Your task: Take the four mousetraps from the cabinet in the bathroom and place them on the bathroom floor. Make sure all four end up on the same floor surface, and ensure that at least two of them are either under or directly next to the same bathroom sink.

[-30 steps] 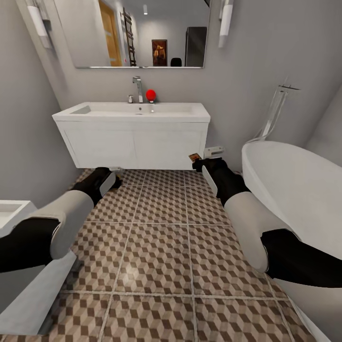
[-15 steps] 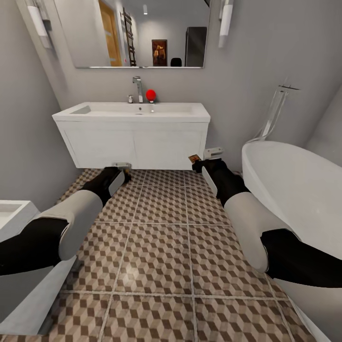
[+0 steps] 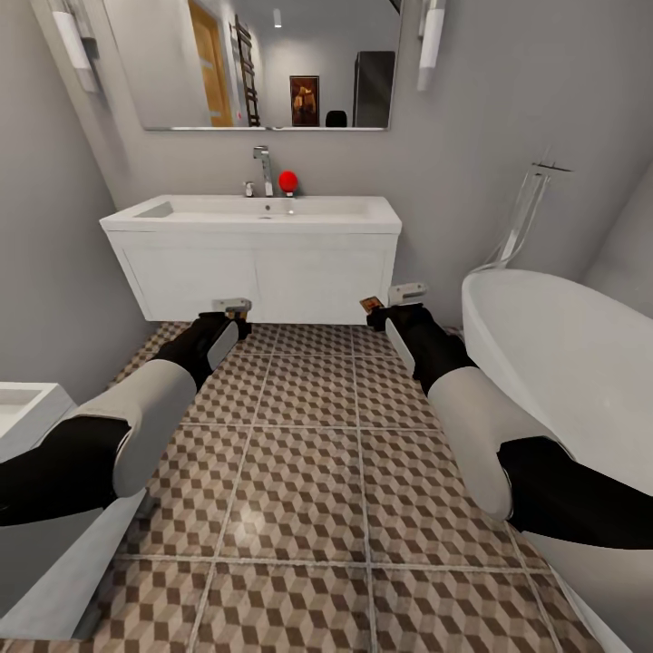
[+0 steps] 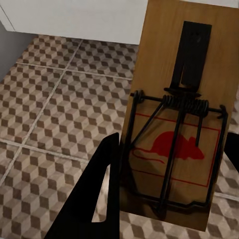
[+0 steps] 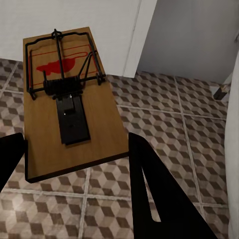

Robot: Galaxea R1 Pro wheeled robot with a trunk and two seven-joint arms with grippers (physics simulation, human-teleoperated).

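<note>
Left gripper [image 4: 167, 199] is pinching a mousetrap [image 4: 177, 114] by its long edges, one dark finger [image 4: 94, 199] along one side and the other just showing at the far edge; the board stands out past the fingertips with the spring bar and red mouse print facing the wrist camera, above the cube-pattern floor [image 4: 55, 109]. Right gripper [image 5: 74, 169] is likewise clamped on a second mousetrap [image 5: 69, 104], fingers on either side of the board, trap clear of the tiles below it. In the head view the left gripper [image 3: 231, 319] sits low just in front of the white vanity's bottom edge, under the sink [image 3: 258, 213], and the right gripper [image 3: 381, 313] is low near the vanity's far corner, with the bathtub [image 3: 562, 354] just beside that arm. Step in hand, as I read it: delivery of two traps to the floor by the sink, both not yet set down. How high they are off the tiles I can't tell. Next move calls for lowering each wrist until the board lies flat on the tiles, then spreading the fingers and backing straight off so the trap doesn't drag. Keep both drops under or right next to the vanity, that covers the two-by-the-sink condition. Left is already well placed; right may want a nudge toward the vanity first. The other two traps and the cabinet aren't visible here.
</note>
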